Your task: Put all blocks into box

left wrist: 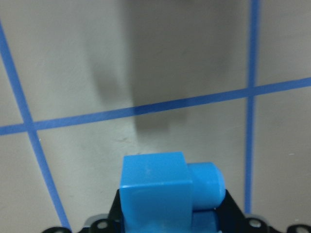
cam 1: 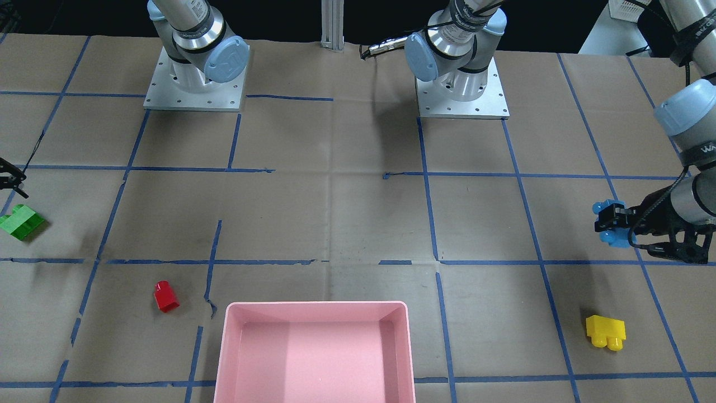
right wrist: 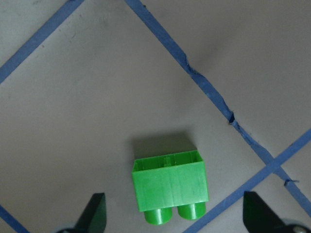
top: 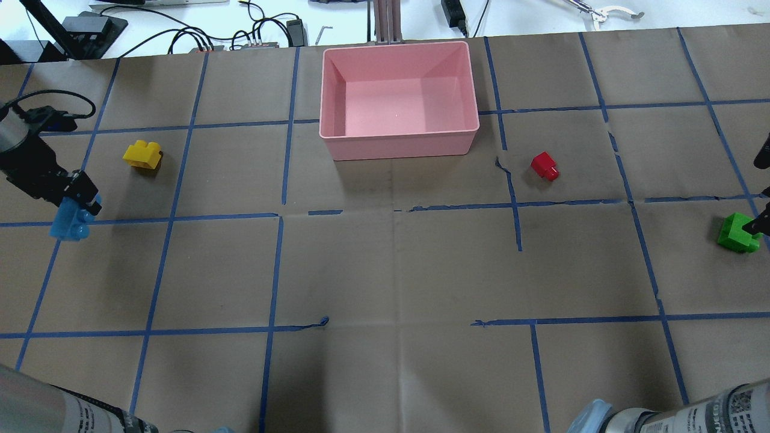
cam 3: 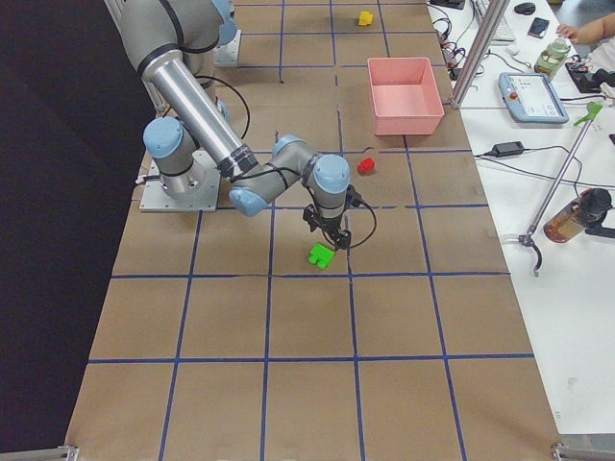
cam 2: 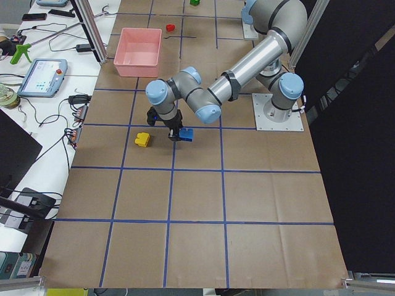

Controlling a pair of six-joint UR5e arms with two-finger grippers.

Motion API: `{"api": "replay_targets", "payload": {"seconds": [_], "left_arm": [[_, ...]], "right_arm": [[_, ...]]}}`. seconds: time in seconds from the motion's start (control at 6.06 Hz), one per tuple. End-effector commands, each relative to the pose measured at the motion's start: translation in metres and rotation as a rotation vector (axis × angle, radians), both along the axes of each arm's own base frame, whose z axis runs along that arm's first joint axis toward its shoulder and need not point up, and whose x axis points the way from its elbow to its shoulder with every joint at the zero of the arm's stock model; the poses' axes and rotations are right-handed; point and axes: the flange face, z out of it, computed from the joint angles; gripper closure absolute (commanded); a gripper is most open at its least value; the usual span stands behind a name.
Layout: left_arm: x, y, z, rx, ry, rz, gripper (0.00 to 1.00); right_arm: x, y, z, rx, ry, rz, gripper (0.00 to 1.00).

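Note:
My left gripper is shut on the blue brick and holds it above the table at its left end; the brick fills the bottom of the left wrist view. My right gripper is open above the green brick, with a finger on either side and not touching it. The green brick lies on the table at the right end. The red brick lies right of the pink box. The yellow brick lies left of the box, near the left gripper. Nothing lies in the box.
Brown paper with blue tape lines covers the table. The two arm bases stand at the robot's side. Cables and tools lie on the white bench beyond the box.

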Motion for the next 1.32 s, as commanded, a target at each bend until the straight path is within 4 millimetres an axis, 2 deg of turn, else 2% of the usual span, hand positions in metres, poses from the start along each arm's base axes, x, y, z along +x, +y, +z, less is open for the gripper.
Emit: {"api": "replay_targets", "payload": {"seconds": [0.0, 0.17, 0.33, 0.5, 0.66, 0.83, 0.99, 1.16], "left_arm": [[-0.115, -0.047, 0.054, -0.093, -0.009, -0.152, 0.97], [-0.188, -0.074, 0.066, -0.12, -0.018, -0.275, 0.97], [-0.24, -0.1, 0.071, -0.168, -0.013, -0.358, 0.97], [-0.32, -0.119, 0.073, -0.215, -0.018, -0.473, 0.96], [-0.389, -0.134, 0.062, -0.253, -0.018, -0.486, 0.96], [-0.448, -0.142, 0.05, -0.302, -0.016, -0.495, 0.96], [-0.486, -0.151, 0.018, -0.354, -0.012, -0.46, 0.96], [-0.495, -0.165, -0.004, -0.436, -0.01, -0.441, 0.96]], "right_arm": [[-0.003, -0.003, -0.029, 0.028, -0.029, 0.021, 0.0], [-0.008, -0.008, -0.042, 0.018, -0.018, 0.059, 0.0], [-0.009, -0.009, -0.049, 0.018, -0.016, 0.071, 0.0], [-0.008, -0.008, -0.05, 0.021, -0.017, 0.086, 0.0], [-0.008, -0.007, -0.051, 0.027, -0.018, 0.093, 0.0], [-0.01, -0.003, -0.056, 0.063, -0.001, 0.095, 0.0], [-0.012, -0.001, -0.056, 0.09, 0.02, 0.095, 0.0], [-0.012, 0.0, -0.056, 0.095, 0.024, 0.094, 0.0]]}}
